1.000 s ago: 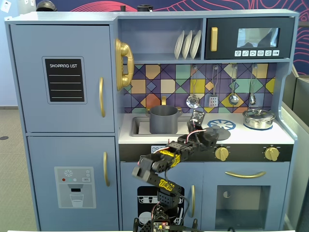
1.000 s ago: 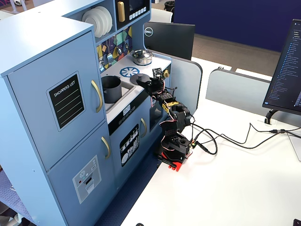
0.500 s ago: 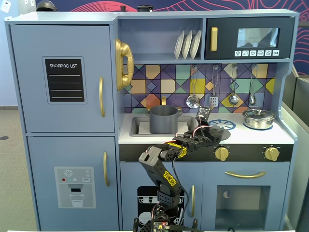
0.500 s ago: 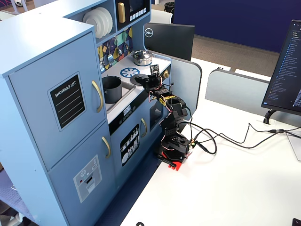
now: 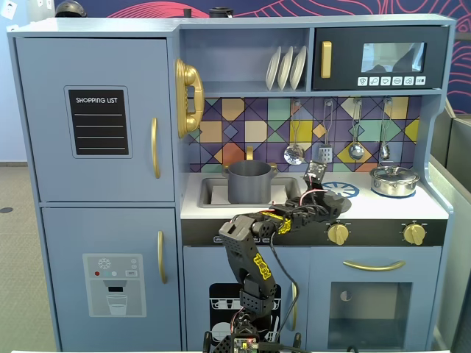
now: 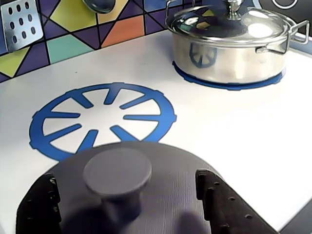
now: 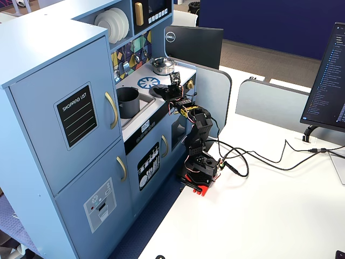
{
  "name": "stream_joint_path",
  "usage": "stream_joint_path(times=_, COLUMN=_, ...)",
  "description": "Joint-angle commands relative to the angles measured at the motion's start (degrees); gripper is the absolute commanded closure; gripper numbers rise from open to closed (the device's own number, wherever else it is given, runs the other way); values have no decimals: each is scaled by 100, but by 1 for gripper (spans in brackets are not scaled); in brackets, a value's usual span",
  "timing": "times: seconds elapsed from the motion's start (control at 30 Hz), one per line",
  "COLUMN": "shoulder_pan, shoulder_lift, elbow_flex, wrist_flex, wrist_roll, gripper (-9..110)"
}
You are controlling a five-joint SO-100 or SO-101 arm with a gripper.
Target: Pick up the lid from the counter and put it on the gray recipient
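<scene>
The lid [image 6: 168, 183], a flat dark-gray disc with a round knob [image 6: 117, 169], lies on the white counter in front of the blue burner print [image 6: 102, 119]. My gripper [image 6: 126, 179] is open just over it, one black finger [image 6: 40, 207] left of the knob and the other finger [image 6: 219, 202] right of it, neither touching the knob. A fixed view shows the gripper [image 5: 321, 197] low over the lid [image 5: 341, 200]. The gray recipient [image 5: 249, 182], a dark-gray pot, stands uncovered in the sink to the left; it also shows as the gray pot [image 7: 128, 101].
A shiny silver pot [image 6: 229, 41] with its own lid stands on the far right burner, the same silver pot [image 5: 394, 180] in a fixed view. Utensils [image 5: 324, 153] hang on the tiled backsplash behind. Gold knobs [image 5: 338, 234] line the counter's front edge.
The arm has stretched forward and to the right, and the gripper has come down from above the counter's edge to straddle the lid's knob. The lid and pot have not moved.
</scene>
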Motion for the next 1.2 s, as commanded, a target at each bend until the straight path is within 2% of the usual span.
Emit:
stream_joint_path(times=0.0, shoulder_pan=26, shoulder_lift=-44, elbow_flex=-527, wrist_flex=-193, wrist_roll=-114, gripper=74)
stream_joint_path(times=0.43, shoulder_pan=-53, shoulder_lift=-457, elbow_flex=-677, wrist_flex=-220, wrist_roll=-141, gripper=78)
stream_joint_path(times=0.73, shoulder_pan=-229, shoulder_lift=-703, elbow_flex=-756, wrist_flex=-220, wrist_roll=-97, gripper=102)
stream_joint_path(times=1.17, shoulder_pan=-334, shoulder_lift=-396, elbow_flex=-1327, wrist_flex=-26, wrist_roll=-62, gripper=102)
